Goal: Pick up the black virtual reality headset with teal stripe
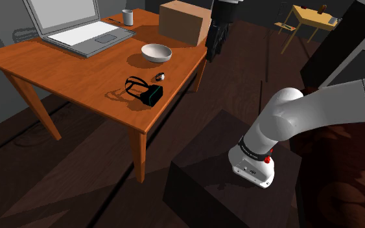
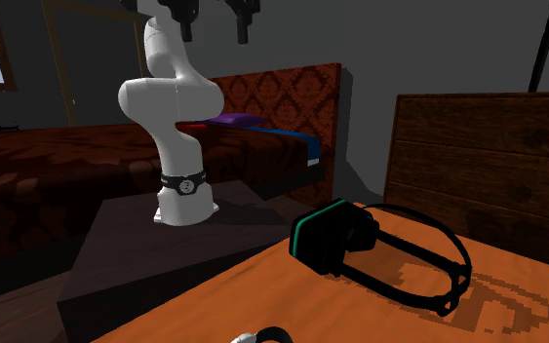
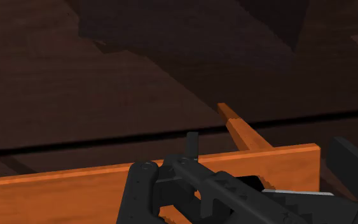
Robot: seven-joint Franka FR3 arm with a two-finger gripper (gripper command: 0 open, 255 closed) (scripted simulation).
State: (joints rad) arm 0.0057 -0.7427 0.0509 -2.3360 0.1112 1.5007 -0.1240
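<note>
Gripper hung high, fingers apart, holding nothing. Black headset with teal edge sat on orange table, at gripper's 8 o'clock in shoulder view, well apart.

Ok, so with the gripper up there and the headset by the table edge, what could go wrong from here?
1. The headset lies close to the table edge facing the stand; a push from the open gripper might slide it off.
2. Its thin strap loops out behind; clasping that instead of the body could let it swing.
3. A small object sits just beside it and may get knocked.
</note>
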